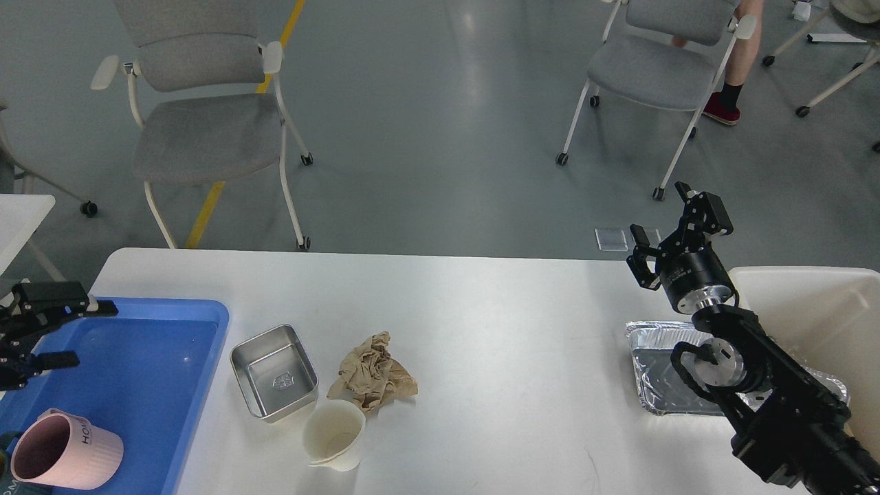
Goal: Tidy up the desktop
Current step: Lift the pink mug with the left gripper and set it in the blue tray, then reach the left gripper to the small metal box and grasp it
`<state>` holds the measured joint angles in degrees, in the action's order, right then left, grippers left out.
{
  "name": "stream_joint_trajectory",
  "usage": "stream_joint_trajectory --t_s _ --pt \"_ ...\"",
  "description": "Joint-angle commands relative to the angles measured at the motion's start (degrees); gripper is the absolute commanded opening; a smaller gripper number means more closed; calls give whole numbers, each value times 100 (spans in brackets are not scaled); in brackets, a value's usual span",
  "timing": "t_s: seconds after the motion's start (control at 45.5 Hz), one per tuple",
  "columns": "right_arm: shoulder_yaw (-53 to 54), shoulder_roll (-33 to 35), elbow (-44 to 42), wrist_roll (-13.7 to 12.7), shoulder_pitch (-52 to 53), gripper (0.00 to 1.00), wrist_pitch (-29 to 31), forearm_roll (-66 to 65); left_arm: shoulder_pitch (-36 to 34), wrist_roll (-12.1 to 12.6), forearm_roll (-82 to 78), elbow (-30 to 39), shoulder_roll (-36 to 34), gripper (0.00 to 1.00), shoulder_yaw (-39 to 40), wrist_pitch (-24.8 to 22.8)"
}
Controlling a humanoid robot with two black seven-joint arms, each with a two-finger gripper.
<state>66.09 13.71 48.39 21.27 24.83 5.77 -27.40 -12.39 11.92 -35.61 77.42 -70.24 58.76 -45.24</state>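
The white desktop (481,330) carries a steel tray (273,372), a crumpled brown paper (372,373) and a cream paper cup (335,434) near the front left. A pink mug (65,451) stands upright in the blue plastic tray (137,371) at the left edge. My left gripper (65,332) is open and empty, above the tray's far left corner, apart from the mug. My right gripper (677,223) is open and empty, raised over the desktop's far right edge above a foil tray (656,371).
A cream bin (818,316) stands at the right edge behind my right arm. Two grey wheeled chairs (199,103) (660,62) stand on the floor beyond the desktop. A smaller white table (20,213) is at far left. A person's leg (739,62) shows behind the right chair.
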Motion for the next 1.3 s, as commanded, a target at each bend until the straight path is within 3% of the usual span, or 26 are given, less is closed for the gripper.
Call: stream_joint_trajectory --t_s 0.0,0.11,0.198,0.308,0.418,0.594,0.792,0.968,1.1,1.276 --pt "0 0 3 0 13 100 -23 -3 -105 -22 195 72 -78 97 811 -29" --pt "0 -26 3 0 13 100 -23 -3 -149 -49 783 63 -16 97 1725 111" --pt "0 -35 3 0 65 100 -32 -3 -141 -49 1380 19 19 97 2139 568" --pt "0 -35 3 0 83 100 -32 -3 -105 -49 2259 -191 63 97 2386 1271" --pt "0 -17 3 0 83 100 -32 -3 -79 -58 2831 -560 63 97 2395 1605" --pt "0 0 -5 0 74 100 -32 6 -53 -58 3175 -1150 80 97 2395 1624" --pt "-9 -35 -5 0 83 100 -32 -3 132 -40 3087 -1203 124 97 2237 1641" --pt "-17 -70 -5 0 92 100 -32 -3 27 4 2245 -905 212 97 1026 1632" --pt "-17 -61 -5 0 92 100 -32 -3 -860 92 426 -184 581 97 -450 1632" --pt "-17 -44 -5 0 74 100 -32 -3 -1976 109 -508 -113 1135 96 -2235 1852"
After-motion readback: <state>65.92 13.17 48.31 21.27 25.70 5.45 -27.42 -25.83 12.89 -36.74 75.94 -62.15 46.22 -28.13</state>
